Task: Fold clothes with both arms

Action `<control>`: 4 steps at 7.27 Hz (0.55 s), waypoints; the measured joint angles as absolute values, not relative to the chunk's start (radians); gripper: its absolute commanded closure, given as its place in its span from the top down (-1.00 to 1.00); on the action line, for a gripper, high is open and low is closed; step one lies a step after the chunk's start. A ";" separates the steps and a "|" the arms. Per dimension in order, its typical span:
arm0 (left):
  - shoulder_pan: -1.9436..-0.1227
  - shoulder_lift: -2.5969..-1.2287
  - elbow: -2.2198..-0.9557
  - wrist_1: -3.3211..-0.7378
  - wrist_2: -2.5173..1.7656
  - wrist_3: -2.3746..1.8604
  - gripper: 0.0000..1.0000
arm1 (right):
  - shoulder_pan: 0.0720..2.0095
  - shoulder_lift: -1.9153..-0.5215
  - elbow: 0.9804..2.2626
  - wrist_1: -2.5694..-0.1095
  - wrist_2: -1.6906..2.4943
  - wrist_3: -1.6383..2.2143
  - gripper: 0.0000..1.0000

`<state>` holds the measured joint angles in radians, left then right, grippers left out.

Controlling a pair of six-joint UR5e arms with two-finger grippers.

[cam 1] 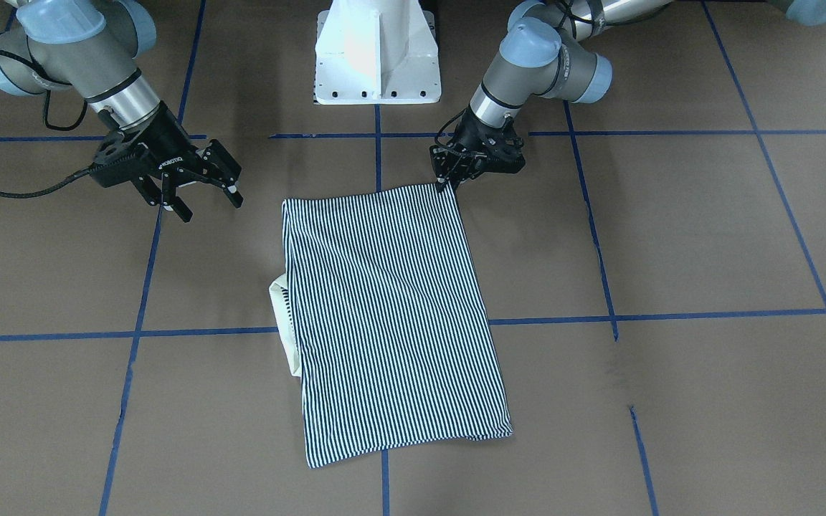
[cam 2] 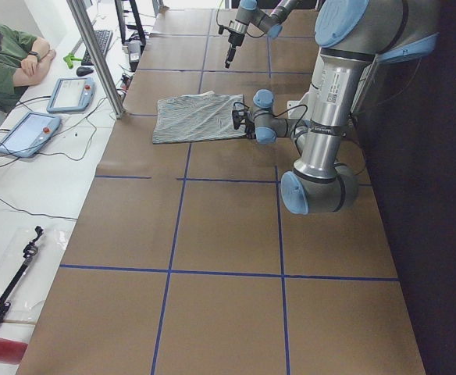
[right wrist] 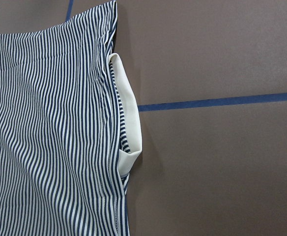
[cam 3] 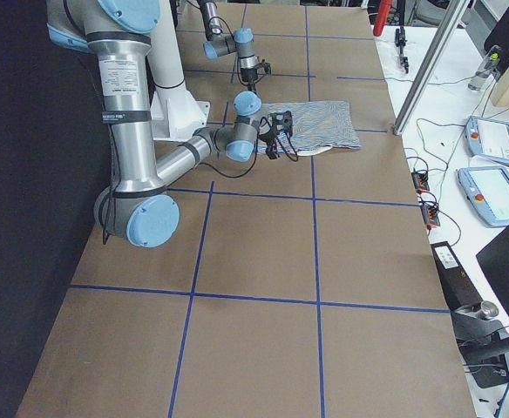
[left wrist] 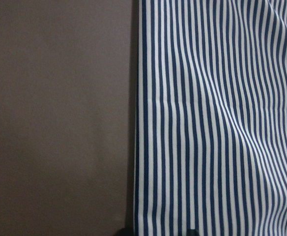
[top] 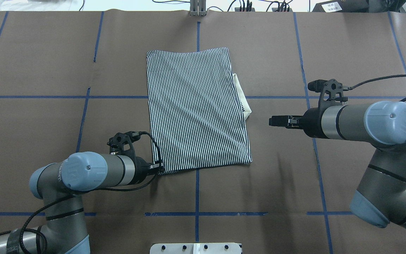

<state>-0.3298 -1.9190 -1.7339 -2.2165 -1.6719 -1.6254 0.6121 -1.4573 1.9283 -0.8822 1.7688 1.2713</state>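
My left gripper (cam 1: 446,183) sits low at the near left corner of the polo shirt (top: 196,113), its tips touching the cloth's edge. The jaws look drawn close, but I cannot tell whether they have the corner pinched or only rest against it; my left wrist view shows just striped fabric beside the bare table (top: 30,53).

The shirt lies flat in the middle of the table as a tall rectangle, so I judge the side folds done and an end-to-end fold to be the step in hand. The cream collar (top: 243,102) pokes out past its right edge, about halfway along.

My right gripper (cam 1: 210,206) hangs off to the right, jaws spread and holding nothing, well apart from the cloth and raised off the paper.

Next, I think the right one must come down to the near right corner (top: 248,160) and close on every layer there. Then both corners can lift together and travel to the far edge, level, so the stripes stay square and the collar ends up tucked inside
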 measured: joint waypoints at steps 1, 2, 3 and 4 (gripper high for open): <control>-0.327 -1.919 -1.736 -2.217 -1.670 -1.637 -1.00 | 0.612 -1.458 1.928 -0.882 1.769 1.274 1.00; -0.326 -1.918 -1.742 -2.217 -1.669 -1.641 -1.00 | 0.611 -1.457 1.928 -0.888 1.768 1.290 0.94; -0.326 -1.916 -1.752 -2.217 -1.669 -1.642 -1.00 | 0.606 -1.449 1.931 -0.910 1.766 1.341 0.78; -0.325 -1.914 -1.760 -2.217 -1.669 -1.643 -1.00 | 0.590 -1.427 1.935 -0.953 1.761 1.433 0.71</control>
